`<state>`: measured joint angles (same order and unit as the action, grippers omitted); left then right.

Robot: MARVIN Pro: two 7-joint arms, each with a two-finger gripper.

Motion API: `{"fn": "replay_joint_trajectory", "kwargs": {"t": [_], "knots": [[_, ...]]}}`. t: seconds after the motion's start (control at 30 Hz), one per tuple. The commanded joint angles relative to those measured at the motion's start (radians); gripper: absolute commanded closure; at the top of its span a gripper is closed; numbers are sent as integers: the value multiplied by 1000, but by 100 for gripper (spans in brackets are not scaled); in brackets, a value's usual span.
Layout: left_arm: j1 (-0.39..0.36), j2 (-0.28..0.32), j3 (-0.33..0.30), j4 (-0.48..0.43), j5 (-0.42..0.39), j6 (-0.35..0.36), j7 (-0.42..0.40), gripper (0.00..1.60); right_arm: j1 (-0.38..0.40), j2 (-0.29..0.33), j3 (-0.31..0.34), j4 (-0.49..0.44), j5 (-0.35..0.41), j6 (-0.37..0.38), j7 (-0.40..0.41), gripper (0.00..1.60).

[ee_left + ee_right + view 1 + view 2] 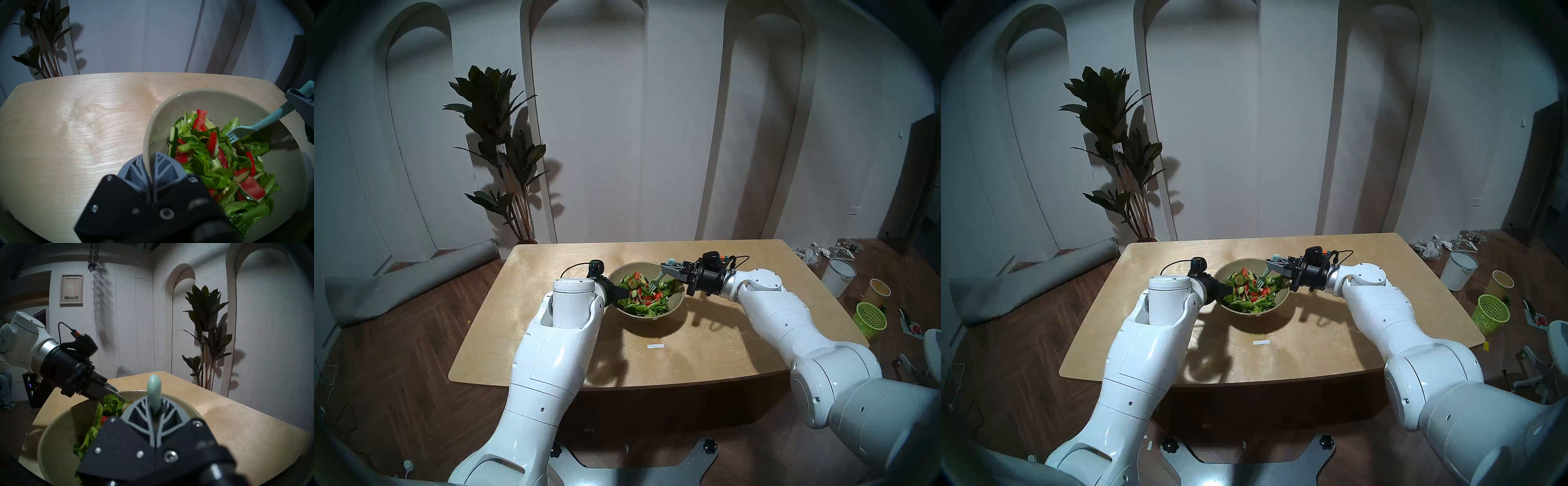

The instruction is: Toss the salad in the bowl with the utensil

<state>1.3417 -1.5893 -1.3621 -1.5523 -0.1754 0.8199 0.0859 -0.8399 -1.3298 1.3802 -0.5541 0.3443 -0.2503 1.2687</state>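
The olive-beige bowl [677, 298] stands mid-table and holds the salad [644, 295] of green leaves, red tomato pieces and pale strips. My left gripper [621, 292] is shut on the bowl's left rim; in the left wrist view [149, 162] one finger is outside the wall and one inside. My right gripper [667, 268] is shut on the handle of the mint-green fork [658, 279], over the bowl's right rim. The fork slants down with its tines [233, 135] in the salad. In the right wrist view the rounded handle end [153, 383] sticks up between the fingers [136, 411].
The bowl sits on a light wooden table [721, 339] with a small white label [655, 346] near the front. On the floor at right stand a white bucket [838, 276], a tan cup [877, 292] and a lime-green mesh basket [868, 319]. A potted plant [504, 152] stands behind.
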Motion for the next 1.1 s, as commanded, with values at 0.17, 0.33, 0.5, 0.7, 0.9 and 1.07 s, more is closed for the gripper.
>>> {"fn": "replay_joint_trajectory", "kwargs": {"t": [0.17,0.33,0.5,0.7,0.9,1.07], "knots": [[-10,-2,2,-7,0,1,-1,160,-3,-101,50,7,111,84,67,160],[-10,-2,2,-8,0,2,-1,160,-38,-101,73,-63,144,132,85,160],[-10,-2,2,-8,0,2,-1,160,-63,-91,87,-119,155,156,84,160],[-10,-2,2,-8,0,2,-1,160,-111,-56,103,-206,146,174,59,160],[-10,-2,2,-7,0,2,-1,160,-152,-13,131,-284,151,212,54,160],[-10,-2,2,-7,0,1,-1,160,-191,29,149,-351,154,243,65,160]]}}
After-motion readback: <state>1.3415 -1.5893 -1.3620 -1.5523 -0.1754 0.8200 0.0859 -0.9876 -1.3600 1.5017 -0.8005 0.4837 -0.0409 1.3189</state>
